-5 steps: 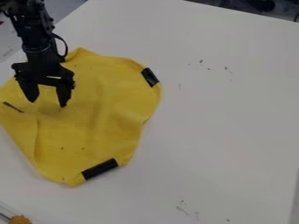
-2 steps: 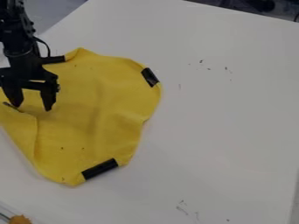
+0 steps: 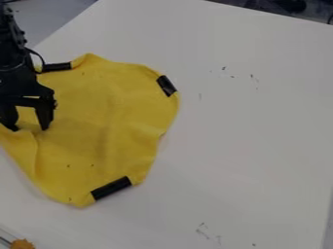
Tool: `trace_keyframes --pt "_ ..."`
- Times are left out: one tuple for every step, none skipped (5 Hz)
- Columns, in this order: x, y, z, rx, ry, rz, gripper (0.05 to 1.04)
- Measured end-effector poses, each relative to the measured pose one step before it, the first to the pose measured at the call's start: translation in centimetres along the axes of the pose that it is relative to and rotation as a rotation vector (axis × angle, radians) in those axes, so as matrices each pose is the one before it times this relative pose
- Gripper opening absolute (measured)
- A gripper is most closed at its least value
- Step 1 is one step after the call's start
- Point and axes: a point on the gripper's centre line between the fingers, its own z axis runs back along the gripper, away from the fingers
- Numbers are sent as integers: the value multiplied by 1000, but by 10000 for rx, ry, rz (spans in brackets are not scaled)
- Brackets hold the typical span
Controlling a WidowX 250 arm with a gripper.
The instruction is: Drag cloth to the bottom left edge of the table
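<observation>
The black gripper (image 3: 30, 129) hangs at the left side of the view, its two fingers apart and their tips down at the left part of the yellow cloth (image 3: 107, 119). The cloth lies spread on the left half of the white table (image 3: 247, 131), with a fold running down below the gripper. Black strips mark its edges at the top left, upper right and bottom. Part of the cloth's left side is hidden behind the gripper.
An orange-brown object (image 3: 22, 244) sits in the bottom left corner beside a clear edge. Small dark marks dot the table at upper right and near the bottom. The table's far edge crosses the top right.
The gripper has moved left and down over the cloth, its fingers still apart. The cloth near the fold at its left has shifted slightly; the rest looks the same.
</observation>
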Motion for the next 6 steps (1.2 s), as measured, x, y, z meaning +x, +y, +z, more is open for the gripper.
trace_keyframes --pt "-236 92 -5 2 130 44 1001" --pt "-543 257 -112 105 250 79 1001" --pt "-507 346 673 231 255 44 1001" --pt "-164 60 1101 337 57 -27 1001" --pt "164 -367 704 294 -36 -193 1001" --pt "-85 -19 138 -21 29 -19 1001"
